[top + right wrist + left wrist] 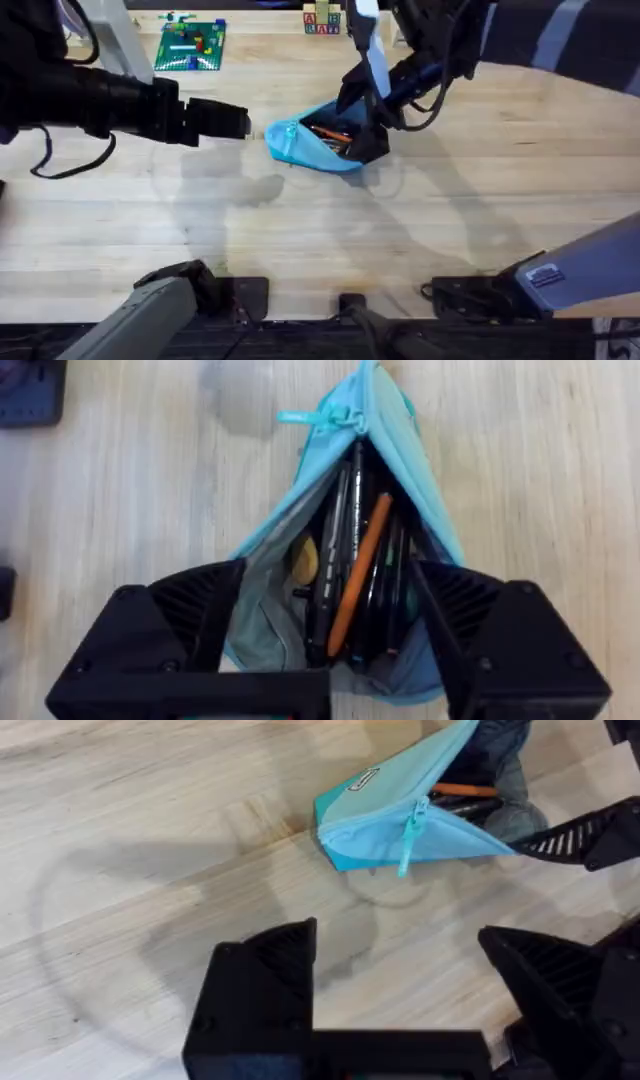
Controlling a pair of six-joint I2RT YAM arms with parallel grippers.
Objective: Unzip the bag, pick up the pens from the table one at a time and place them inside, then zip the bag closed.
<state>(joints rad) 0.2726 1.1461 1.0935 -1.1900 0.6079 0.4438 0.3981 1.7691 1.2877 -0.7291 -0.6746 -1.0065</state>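
Several pens (352,575), one orange among dark ones, already lying lengthwise inside bag (318,147). Bag resting on table (300,240) slightly right of centre, mouth gaping toward right arm, tapering to closed end toward left arm. Zipper pull (411,833) parked at that closed end, dangling. Long axis running roughly from left gripper (232,121) to right gripper (330,610). Right gripper over open end, fingers spread wide and straddling mouth, apparently propping it open; holding nothing else. Left gripper just beside closed end, apart from fabric, fingers wide, empty, nearer to pull. No loose pens visible on table. Judged stage: loading done or nearly so, zipping next. Pull to travel from left-arm end toward right-arm end; right gripper presently in that path.
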